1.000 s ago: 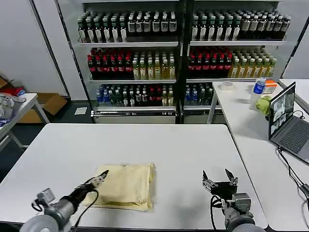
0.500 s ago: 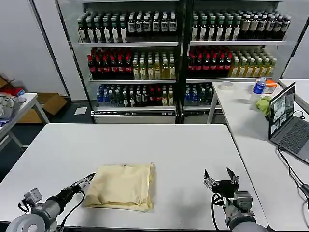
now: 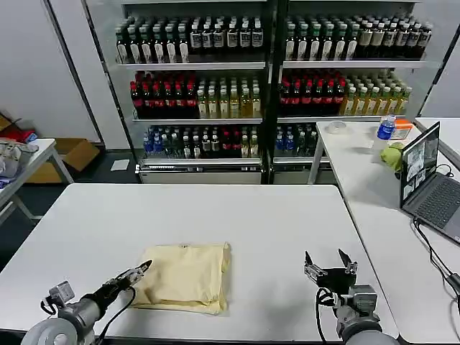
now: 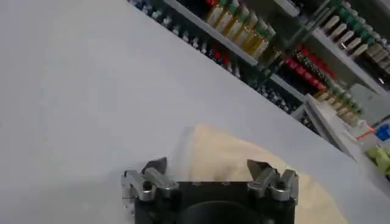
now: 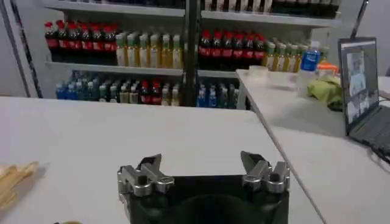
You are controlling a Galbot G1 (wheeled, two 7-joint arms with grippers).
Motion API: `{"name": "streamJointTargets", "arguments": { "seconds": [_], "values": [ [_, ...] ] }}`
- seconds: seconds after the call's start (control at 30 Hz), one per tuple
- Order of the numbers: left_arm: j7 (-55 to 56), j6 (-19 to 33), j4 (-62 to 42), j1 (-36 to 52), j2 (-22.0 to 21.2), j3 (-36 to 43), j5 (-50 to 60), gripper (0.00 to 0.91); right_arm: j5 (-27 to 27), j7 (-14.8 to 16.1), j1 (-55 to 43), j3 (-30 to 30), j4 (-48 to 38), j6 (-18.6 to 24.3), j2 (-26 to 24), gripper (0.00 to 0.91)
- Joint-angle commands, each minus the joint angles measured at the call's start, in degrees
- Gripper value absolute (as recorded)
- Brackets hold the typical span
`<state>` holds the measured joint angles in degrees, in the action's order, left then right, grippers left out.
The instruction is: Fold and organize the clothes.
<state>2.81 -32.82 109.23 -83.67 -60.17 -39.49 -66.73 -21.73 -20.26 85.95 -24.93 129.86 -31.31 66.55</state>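
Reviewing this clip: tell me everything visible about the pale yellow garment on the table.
The pale yellow garment is soft, plain fabric, already folded into a flat, roughly square bundle with a small dark label mark near its far edge. It lies on the white table, near the front edge and left of centre. The left gripper, jaws open, sits at its left edge; whether they touch is unclear. The right gripper hovers well apart, jaws open.

The right gripper (image 5: pixel 204 167) is hovering over the white table (image 5: pixel 91 131), fingers spread wide with nothing between them. A sliver of the clothes (image 5: pixel 13 176) is peeking in at the edge, well apart. Drink shelves (image 5: pixel 152 52) are standing beyond.
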Motion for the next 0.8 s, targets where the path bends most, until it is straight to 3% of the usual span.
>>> {"name": "streamJointTargets", "arguments": {
  "seconds": [0.03, 0.37, 0.4, 0.47, 0.8],
  "values": [
    [-0.7, -0.2, -0.8, 0.6, -0.5, 1.9, 1.2, 0.907, 0.0, -0.1, 0.2, -0.1, 0.3, -0.1, -0.1, 0.907],
    [-0.3, -0.2, 0.3, 1.7, -2.6, 3.8, -0.3, 0.907, 0.0, -0.2, 0.9, -0.3, 0.9, -0.2, -0.2, 0.907],
    [-0.2, -0.2, 0.1, 1.8, -2.6, 3.9, -0.3, 0.655, 0.0, -0.2, 1.1, -0.4, 1.0, -0.2, -0.2, 0.907],
    [-0.3, 0.3, -0.1, 1.9, -2.6, 3.9, -0.3, 0.02, 0.0, -0.2, 1.3, -0.4, 1.0, -0.2, -0.2, 0.907],
    [-0.4, 0.8, -0.3, 2.0, -3.4, 3.5, -2.1, 0.02, 0.0, -0.3, 1.6, -0.4, 1.4, -0.2, -0.1, 0.907]
  ]
}}
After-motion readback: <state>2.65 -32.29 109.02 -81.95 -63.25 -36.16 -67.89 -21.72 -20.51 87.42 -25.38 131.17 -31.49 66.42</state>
